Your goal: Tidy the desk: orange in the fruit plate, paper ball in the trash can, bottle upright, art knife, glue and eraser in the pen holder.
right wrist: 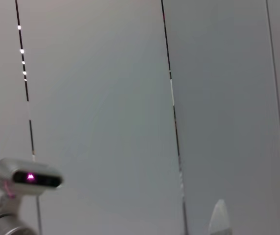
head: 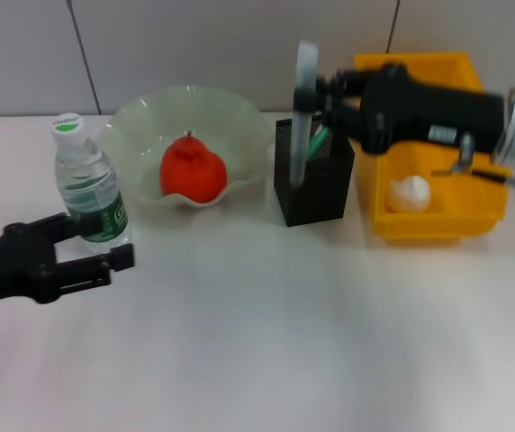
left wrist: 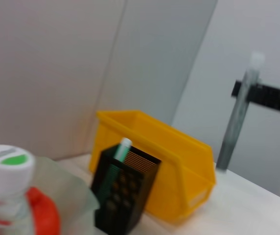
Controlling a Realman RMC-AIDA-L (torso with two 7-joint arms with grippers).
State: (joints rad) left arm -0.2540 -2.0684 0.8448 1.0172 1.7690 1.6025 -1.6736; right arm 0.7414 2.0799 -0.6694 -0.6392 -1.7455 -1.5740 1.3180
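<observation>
White tabletop and grey wall panels frame everything. No label text is legible on the upright clear bottle, just beyond the empty, parted left gripper. Reaching in, the right gripper clamps a long grey art knife above the black mesh pen holder. Nearby, the orange sits in the green fruit plate; the paper ball lies in the yellow trash can.

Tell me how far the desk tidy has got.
Done: orange in the fruit plate, paper ball in the trash can, bottle upright. In hand: right gripper holds a grey stick-like tool over the pen holder. Left gripper sits open beside the bottle.
</observation>
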